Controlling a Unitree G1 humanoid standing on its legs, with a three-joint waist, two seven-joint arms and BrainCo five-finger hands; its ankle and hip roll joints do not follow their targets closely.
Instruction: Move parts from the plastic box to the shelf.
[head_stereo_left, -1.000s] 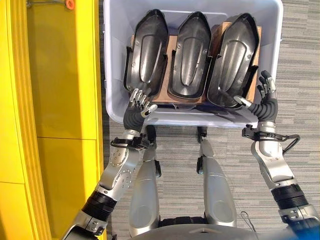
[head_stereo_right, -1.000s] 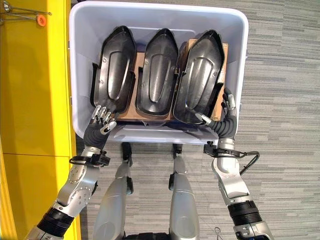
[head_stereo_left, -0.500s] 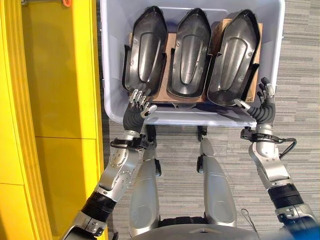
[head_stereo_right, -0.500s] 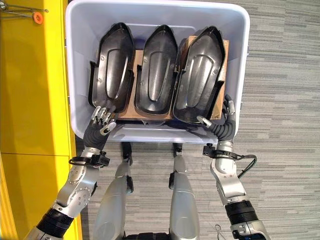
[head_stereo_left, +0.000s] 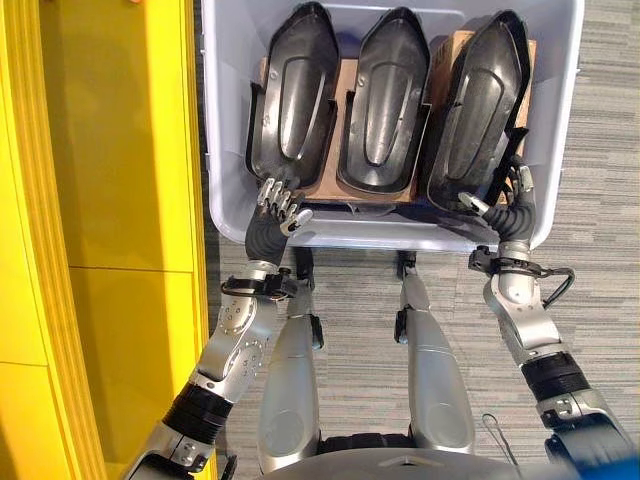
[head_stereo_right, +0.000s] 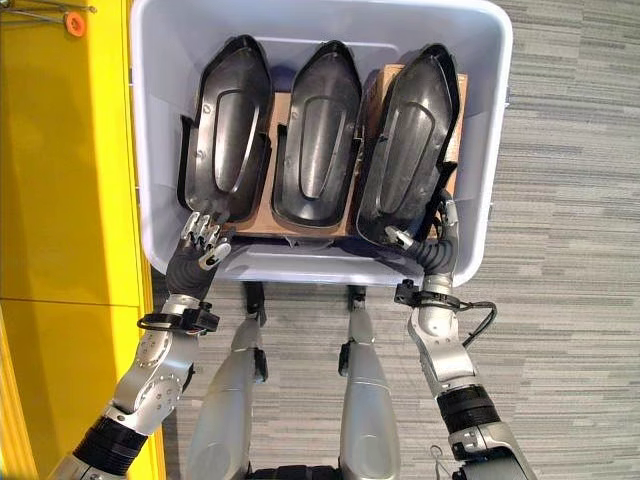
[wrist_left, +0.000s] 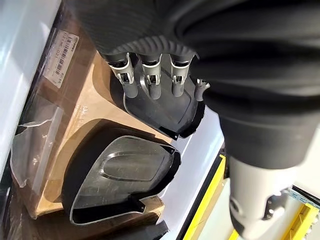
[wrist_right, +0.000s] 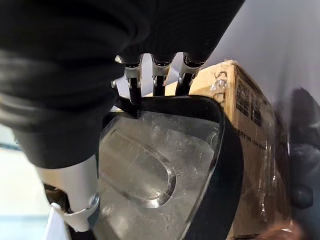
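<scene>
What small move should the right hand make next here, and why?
Probably curl the right hand shut on the rim of the right-most black part. Its thumb already reaches over that part's near end in the plastic box, fingers outside the right side, so a grip seems next before lifting.

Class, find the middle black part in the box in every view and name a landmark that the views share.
Left eye view: top centre, middle part.
Right eye view: upper centre.
Left wrist view: the lower black part, I judge.
Right wrist view: cannot tell.
Shared landmark: cardboard under the parts.
</scene>
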